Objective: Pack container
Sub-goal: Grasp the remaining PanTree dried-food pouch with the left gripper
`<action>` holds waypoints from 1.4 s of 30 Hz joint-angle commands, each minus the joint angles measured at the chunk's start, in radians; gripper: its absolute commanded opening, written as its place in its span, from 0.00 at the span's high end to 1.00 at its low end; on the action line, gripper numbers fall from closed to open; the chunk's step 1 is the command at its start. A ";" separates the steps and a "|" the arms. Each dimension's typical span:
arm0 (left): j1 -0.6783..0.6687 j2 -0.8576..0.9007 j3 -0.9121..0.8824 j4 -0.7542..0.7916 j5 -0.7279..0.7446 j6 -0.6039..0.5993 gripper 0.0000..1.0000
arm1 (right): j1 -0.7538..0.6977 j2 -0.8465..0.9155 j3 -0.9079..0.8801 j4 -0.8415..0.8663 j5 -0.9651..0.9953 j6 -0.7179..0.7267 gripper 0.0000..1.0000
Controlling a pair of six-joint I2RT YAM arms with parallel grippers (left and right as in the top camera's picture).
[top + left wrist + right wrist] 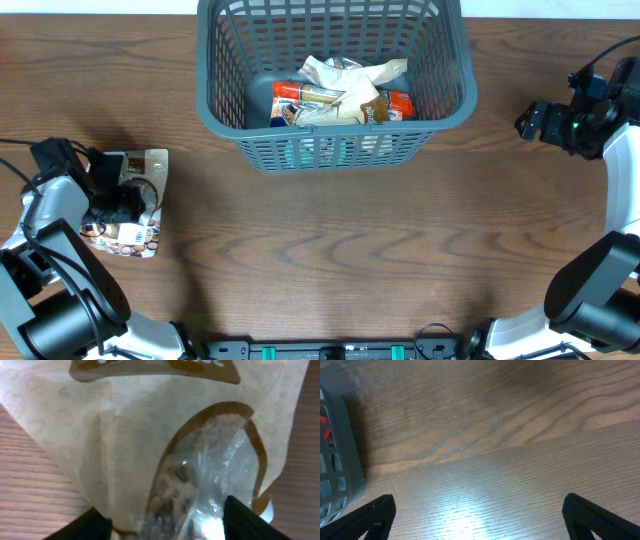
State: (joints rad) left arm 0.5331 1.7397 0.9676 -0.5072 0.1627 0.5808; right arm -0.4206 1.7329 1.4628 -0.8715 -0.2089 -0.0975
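Note:
The container, a large dark grey lattice basket (335,140), stands at the back middle of the table and holds several snack packs, among them an orange-red one (300,95) and a crumpled beige wrapper (350,80). A beige cookie bag with a clear window (135,235) lies at the far left. My left gripper (115,205) sits on it, its fingers (165,520) closing on both sides of the bag (150,440). My right gripper (530,120) is open and empty (480,515) over bare wood, right of the basket, whose corner (340,460) shows at its left.
Dark wooden table (330,260). The bases of both arms stand at the front corners, and black cables run near the right arm.

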 commanded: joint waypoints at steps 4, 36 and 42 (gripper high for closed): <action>-0.002 0.018 0.018 -0.039 0.033 0.002 0.53 | 0.016 -0.005 -0.005 0.000 -0.005 0.006 0.01; -0.002 -0.254 0.019 -0.082 0.040 -0.150 0.94 | 0.016 -0.005 -0.005 0.004 -0.005 0.007 0.01; -0.002 -0.378 0.020 -0.075 0.040 -0.193 0.94 | 0.016 -0.005 -0.004 0.009 -0.005 0.006 0.01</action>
State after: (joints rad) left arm 0.5327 1.4189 0.9901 -0.5861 0.2031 0.4347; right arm -0.4206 1.7329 1.4628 -0.8673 -0.2092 -0.0975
